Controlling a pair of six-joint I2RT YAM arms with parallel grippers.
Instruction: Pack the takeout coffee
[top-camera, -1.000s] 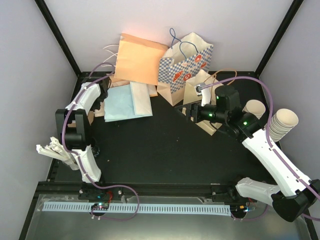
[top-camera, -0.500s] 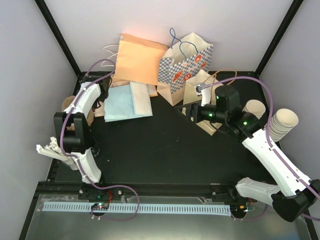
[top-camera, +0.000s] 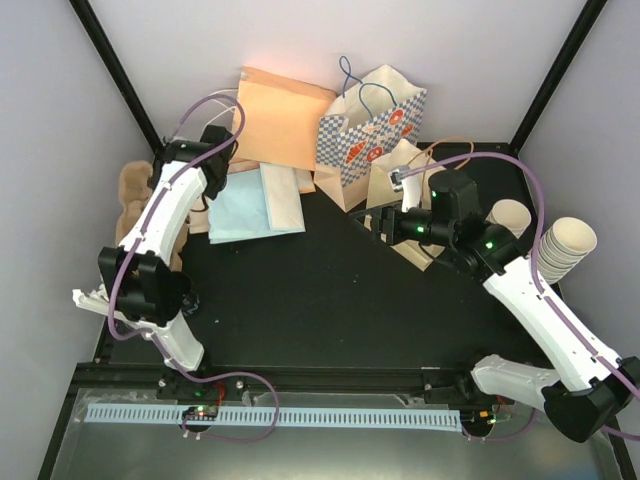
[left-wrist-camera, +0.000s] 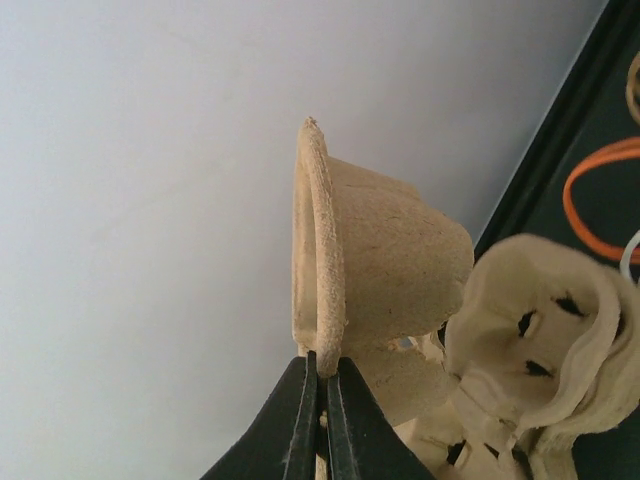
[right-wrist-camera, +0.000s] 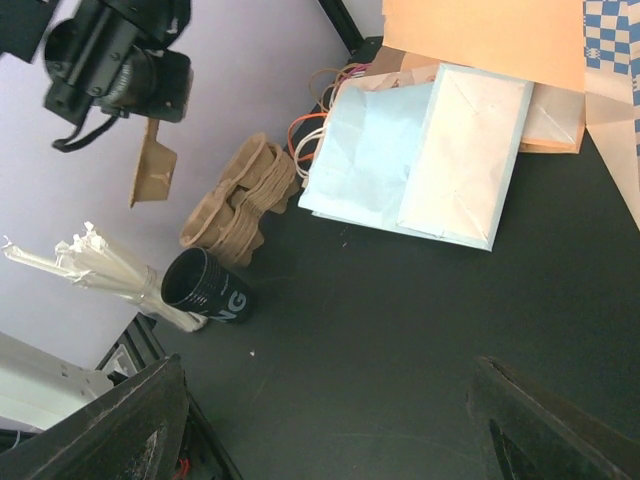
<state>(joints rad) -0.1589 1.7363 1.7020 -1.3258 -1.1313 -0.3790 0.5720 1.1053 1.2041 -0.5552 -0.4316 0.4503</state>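
The takeout coffee is out of view in every frame. My left gripper is shut on the rim of a tan pulp cup carrier, which it holds up in front of the left wall. The right wrist view shows that carrier hanging from the left gripper above the stack of pulp carriers. From above, the left gripper is at the table's far left edge. My right gripper stands open over bare table, nothing between its fingers; from above it is beside a small brown bag.
A blue-checked paper bag stands at the back, an orange flat bag leans beside it, and pale blue and cream bags lie flat. Lidless cream cups are stacked at the right. A black cup and straws sit left.
The left arm has stretched toward the far left, lifting a pulp carrier off the stack, jaws staying shut. The right arm has not moved.
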